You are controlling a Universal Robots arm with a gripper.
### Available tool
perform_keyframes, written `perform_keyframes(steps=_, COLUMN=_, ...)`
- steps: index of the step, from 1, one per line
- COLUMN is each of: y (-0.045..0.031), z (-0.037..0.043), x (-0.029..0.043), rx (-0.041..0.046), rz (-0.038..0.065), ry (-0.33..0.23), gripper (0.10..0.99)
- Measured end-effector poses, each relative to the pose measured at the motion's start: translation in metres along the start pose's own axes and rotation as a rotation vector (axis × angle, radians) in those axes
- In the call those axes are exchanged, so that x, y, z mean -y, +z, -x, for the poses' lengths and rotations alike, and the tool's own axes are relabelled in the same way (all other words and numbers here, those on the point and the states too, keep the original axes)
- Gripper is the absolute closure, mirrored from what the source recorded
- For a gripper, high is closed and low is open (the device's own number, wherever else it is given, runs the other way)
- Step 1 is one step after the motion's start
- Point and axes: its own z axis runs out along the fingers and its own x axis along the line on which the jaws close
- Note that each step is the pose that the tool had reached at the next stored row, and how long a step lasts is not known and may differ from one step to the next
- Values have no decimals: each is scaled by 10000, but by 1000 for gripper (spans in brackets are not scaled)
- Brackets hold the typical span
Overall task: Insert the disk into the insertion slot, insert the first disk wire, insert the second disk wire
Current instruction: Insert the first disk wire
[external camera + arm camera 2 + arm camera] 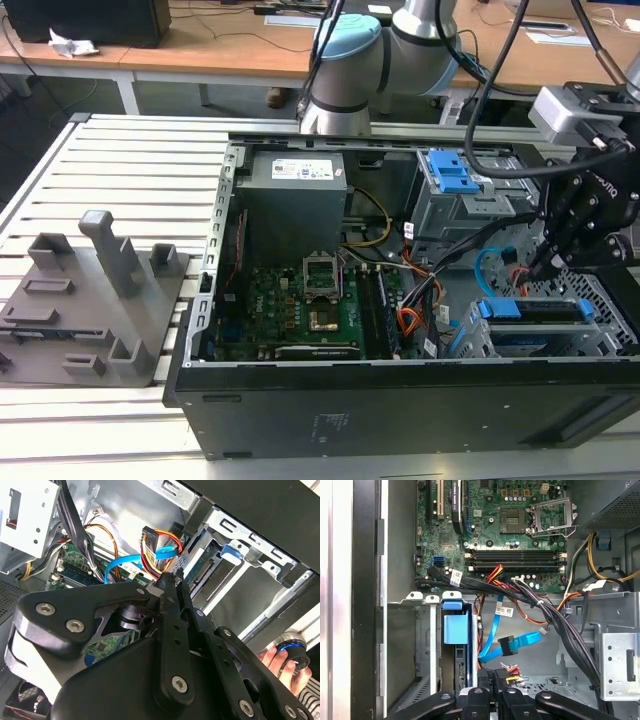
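The disk [530, 310], in its bright blue caddy [455, 628], sits inside the insertion slot [612, 300] of the grey perforated cage at the exterior view's right. My gripper [545, 266] hangs just behind that cage, over the cables. In both wrist views its black fingers [170, 610] are closed together at the tip [493, 680] on the first disk wire [150, 555], thin red-orange strands ending in a black plug [509, 671]. The second disk wire [492, 627], flat and light blue, loops freely beside it [122, 562], and its black plug end lies loose.
The open case holds a motherboard [310, 300], a power supply [295, 195] and a taller grey cage with a blue latch [450, 175]. A thick black cable bundle [560, 625] crosses near the gripper. A grey fixture [90, 300] stands on the slatted table. A person's hand [272, 660] is outside the case.
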Motion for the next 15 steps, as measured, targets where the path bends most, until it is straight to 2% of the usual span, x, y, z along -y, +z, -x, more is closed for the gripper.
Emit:
perform_keyframes(steps=9, y=41, z=-17, x=10, rx=-9, rz=1, ry=0, gripper=925)
perform_keyframes(steps=15, y=74, z=-37, x=91, rx=-8, rz=1, ry=-1, gripper=925)
